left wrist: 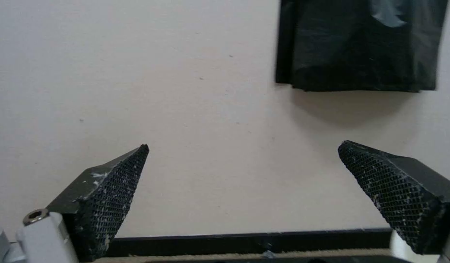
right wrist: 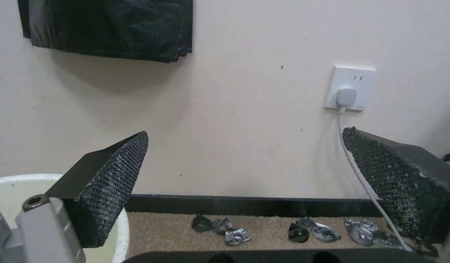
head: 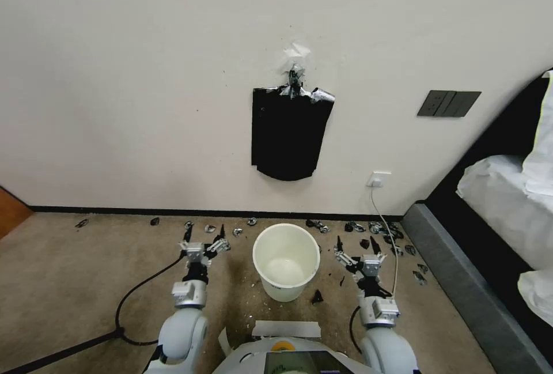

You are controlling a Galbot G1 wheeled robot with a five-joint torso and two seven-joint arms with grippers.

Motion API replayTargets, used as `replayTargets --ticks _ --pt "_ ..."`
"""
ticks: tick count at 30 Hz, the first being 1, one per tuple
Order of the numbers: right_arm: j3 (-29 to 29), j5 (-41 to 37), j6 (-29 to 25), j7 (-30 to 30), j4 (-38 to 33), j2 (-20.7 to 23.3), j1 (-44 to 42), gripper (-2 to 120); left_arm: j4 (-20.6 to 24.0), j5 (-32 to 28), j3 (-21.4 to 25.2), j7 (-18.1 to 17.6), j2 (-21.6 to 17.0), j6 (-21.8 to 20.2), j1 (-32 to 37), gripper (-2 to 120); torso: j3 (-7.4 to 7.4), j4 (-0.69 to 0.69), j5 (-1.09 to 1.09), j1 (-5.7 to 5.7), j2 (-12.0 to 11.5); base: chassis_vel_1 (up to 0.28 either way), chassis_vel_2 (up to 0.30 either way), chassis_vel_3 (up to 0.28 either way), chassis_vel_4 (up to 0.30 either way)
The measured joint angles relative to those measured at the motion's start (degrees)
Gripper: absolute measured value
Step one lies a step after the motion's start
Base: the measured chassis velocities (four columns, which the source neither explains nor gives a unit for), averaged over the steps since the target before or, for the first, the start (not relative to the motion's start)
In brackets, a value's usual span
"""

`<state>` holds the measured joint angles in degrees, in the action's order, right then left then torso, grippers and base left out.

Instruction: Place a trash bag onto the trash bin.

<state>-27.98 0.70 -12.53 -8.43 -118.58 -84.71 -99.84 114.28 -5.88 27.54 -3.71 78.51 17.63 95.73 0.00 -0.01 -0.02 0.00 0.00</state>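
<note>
The bin (head: 286, 269) stood on the carpet (head: 69, 270) in front of me, close to the wall (head: 144, 74), between my two arms. It was a small round bucket of cream-white plastic, smooth, a little narrower at the bottom, with a plain rim. I could see its pale inside and nothing lay in it. In my right wrist view a part of its rim (right wrist: 49, 179) showed behind one finger.

Above the bin, on the wall, hung the black bundle (head: 290, 135) of bags. It was flat and smooth, bunched at the top and fixed there with crumpled tape (head: 296, 54). Its lower edge was rounded and ended well above the bin. In both wrist views I saw its lower part (left wrist: 359, 45) (right wrist: 110, 27), glossy and slightly creased, with a shadow under it. I could not tell a single bag from the bundle.

My left gripper (head: 203, 245) was low over the carpet, just left of the bin, and its fingers (left wrist: 108, 197) were spread wide with nothing between them. My right gripper (head: 358, 257) was on the other side of the bin, also low, its fingers (right wrist: 106, 182) apart and holding nothing. Neither touched the bin.

Small black and silver scraps (head: 357, 227) lay along the black skirting. A white plug sat in a socket (head: 378, 178) on the wall, and its cable (head: 390, 241) ran down past my right gripper. A bed (head: 501, 201) stood at the right.
</note>
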Motion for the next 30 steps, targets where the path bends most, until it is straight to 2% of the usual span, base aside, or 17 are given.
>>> replayTargets --ticks 4,8,10,12,15,17,18,19,20,22,23,25,29,30 --pt "0.1 -0.1 -0.1 0.0 0.1 0.1 0.2 100 0.0 0.1 -0.1 0.0 0.0 0.0 0.1 100 0.00 0.01 0.01 0.00 0.0 0.000 0.000 0.000 0.000" --pt "0.7 -3.2 -0.2 0.8 -0.3 2.3 1.7 100 -0.3 0.2 0.4 0.0 -0.2 -0.2 0.6 100 0.00 0.00 0.02 0.00 0.0 0.000 0.000 0.000 0.000" --pt "1.4 -6.6 0.6 1.6 -1.2 5.0 3.7 100 0.0 0.2 0.5 0.2 -0.5 -0.2 0.9 100 0.00 0.00 0.02 0.00 0.0 0.000 0.000 0.000 0.000" --pt "2.4 -12.4 2.3 2.0 -2.2 9.7 7.2 100 0.1 0.2 0.2 0.5 -0.7 -0.2 1.1 100 0.00 0.02 0.04 0.00 0.0 0.000 0.000 0.000 0.000" --pt "2.6 -15.8 3.2 2.0 -2.8 12.1 8.8 100 0.1 0.2 0.0 0.6 -0.7 -0.3 1.1 100 0.00 0.02 0.03 0.00 0.0 0.000 0.000 0.000 0.000" --pt "3.1 -25.5 6.3 2.1 -4.3 18.3 14.0 100 0.1 0.5 -0.4 0.8 -0.6 -0.3 1.1 100 0.00 0.00 0.01 0.00 0.0 0.000 0.000 0.000 0.000" --pt "3.1 -25.5 6.3 2.1 -4.3 18.3 14.0 100 0.1 0.5 -0.4 0.8 -0.6 -0.3 1.1 100 0.00 0.00 0.01 0.00 0.0 0.000 0.000 0.000 0.000" --pt "4.0 -30.8 8.4 2.1 -4.5 21.5 18.2 100 0.1 0.7 -0.2 0.9 -0.4 -0.2 1.4 100 0.00 0.00 0.02 0.00 0.0 0.000 0.000 0.000 0.000" --pt "4.0 -30.8 8.4 2.1 -4.5 21.5 18.2 100 0.1 0.7 -0.2 0.9 -0.4 -0.2 1.4 100 0.00 0.00 0.02 0.00 0.0 0.000 0.000 0.000 0.000" --pt "7.5 -39.2 11.6 1.4 -3.5 25.6 28.0 100 0.4 1.0 0.9 1.1 0.0 0.2 2.2 100 0.00 0.01 0.03 0.00 0.0 0.000 0.000 0.000 0.000" --pt "7.5 -39.2 11.6 1.4 -3.5 25.6 28.0 100 0.4 1.0 0.9 1.1 0.0 0.2 2.2 100 0.00 0.01 0.03 0.00 0.0 0.000 0.000 0.000 0.000" --pt "11.6 -46.2 14.1 0.3 -1.4 27.2 37.7 100 0.7 1.0 2.1 1.2 0.3 0.3 2.8 100 0.00 0.03 0.02 0.01 0.0 0.000 0.000 0.000 0.000" --pt "11.6 -46.2 14.1 0.3 -1.4 27.2 37.7 100 0.7 1.0 2.1 1.2 0.3 0.3 2.8 100 0.00 0.03 0.02 0.01 0.0 0.000 0.000 0.000 0.000" --pt "16.6 -53.1 16.2 -0.7 2.2 26.3 48.3 100 1.3 1.0 3.3 1.1 1.3 0.4 3.7 100 0.00 0.00 0.01 0.01 0.0 0.000 0.000 0.000 0.000"
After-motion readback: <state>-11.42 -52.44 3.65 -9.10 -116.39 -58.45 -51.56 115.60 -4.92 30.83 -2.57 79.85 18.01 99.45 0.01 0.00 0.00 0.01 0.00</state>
